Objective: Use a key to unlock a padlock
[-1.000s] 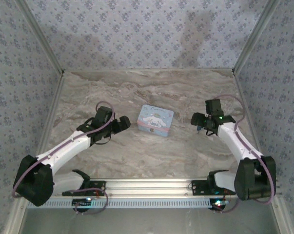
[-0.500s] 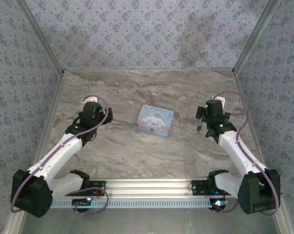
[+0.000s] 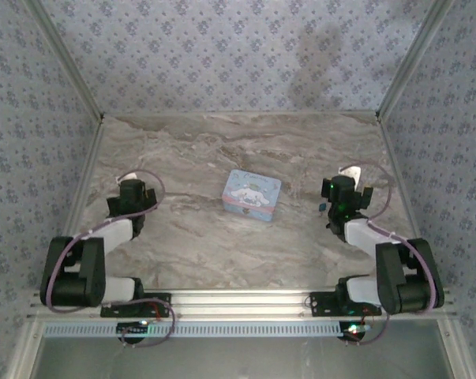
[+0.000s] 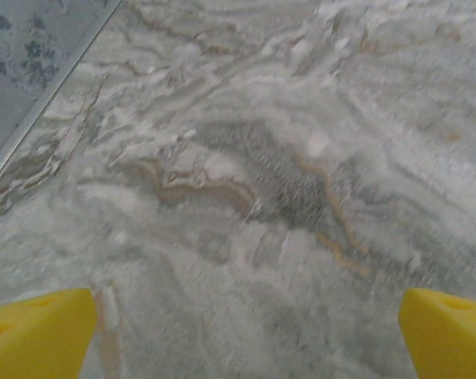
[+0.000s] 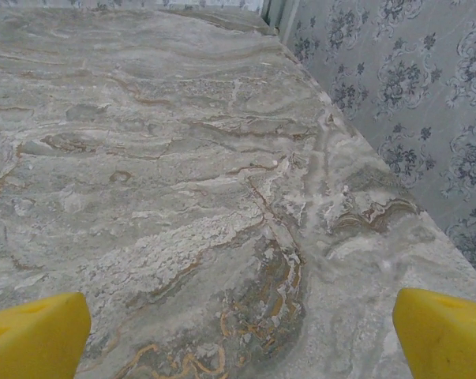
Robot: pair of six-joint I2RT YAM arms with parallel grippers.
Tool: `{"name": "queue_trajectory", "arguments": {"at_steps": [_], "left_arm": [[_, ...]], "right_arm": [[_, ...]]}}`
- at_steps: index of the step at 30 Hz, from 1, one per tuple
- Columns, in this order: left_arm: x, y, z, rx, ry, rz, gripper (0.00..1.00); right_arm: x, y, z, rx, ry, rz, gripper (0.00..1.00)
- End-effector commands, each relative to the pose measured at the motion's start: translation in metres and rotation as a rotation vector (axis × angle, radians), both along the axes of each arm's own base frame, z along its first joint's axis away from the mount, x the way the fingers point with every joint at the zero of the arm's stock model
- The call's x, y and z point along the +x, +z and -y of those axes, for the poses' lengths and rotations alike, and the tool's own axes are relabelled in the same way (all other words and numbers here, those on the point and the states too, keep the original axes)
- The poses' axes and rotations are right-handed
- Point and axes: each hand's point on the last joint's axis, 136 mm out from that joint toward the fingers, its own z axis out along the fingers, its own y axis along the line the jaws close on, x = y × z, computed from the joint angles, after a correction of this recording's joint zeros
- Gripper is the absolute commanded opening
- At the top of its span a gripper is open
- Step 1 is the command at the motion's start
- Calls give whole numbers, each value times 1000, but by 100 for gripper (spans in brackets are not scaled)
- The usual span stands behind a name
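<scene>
The padlock (image 3: 323,207) is a tiny dark bluish speck lying on the marble table (image 3: 222,150), just left of my right gripper (image 3: 339,191). The key is not visible. My left gripper (image 3: 132,191) sits far to the left, near the left wall, with its arm folded back. In the left wrist view the left gripper (image 4: 245,341) is open; its yellow fingertips (image 4: 36,332) stand wide apart over bare marble. In the right wrist view the right gripper (image 5: 241,335) is also open, with its yellow fingertips (image 5: 32,335) wide apart and nothing between them.
A pale blue cartoon tin (image 3: 252,196) lies at the table's middle, between the two arms. Patterned walls close in the left, back and right sides. The right wall (image 5: 395,95) runs close beside the right gripper. A metal rail (image 3: 238,300) borders the near edge.
Both arms have folded back toward their bases. The left gripper swung left, away from the tin, and the right gripper turned a little to the right. The padlock and tin stayed put.
</scene>
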Motion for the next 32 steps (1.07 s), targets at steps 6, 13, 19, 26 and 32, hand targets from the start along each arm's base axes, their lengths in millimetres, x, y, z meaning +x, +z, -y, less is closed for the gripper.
{"name": "queue_trajectory", "arguments": {"at_steps": [6,13,19,26,32], "left_arm": [[42,38,7,29,-97,257,98],[44,22,12,-5,-153,260,98],[44,23,12,1,-150,267,98],[43,24,13,22,-145,271,98],[43,24,15,25,-152,271,98]], "right_arm": [[24,1,-11,-9,128,127,100],[33,-18,-18,73,229,73,100],[35,-20,-19,99,249,67,100],[37,-22,-19,119,260,57,100],[36,-21,-19,112,261,64,100]]}}
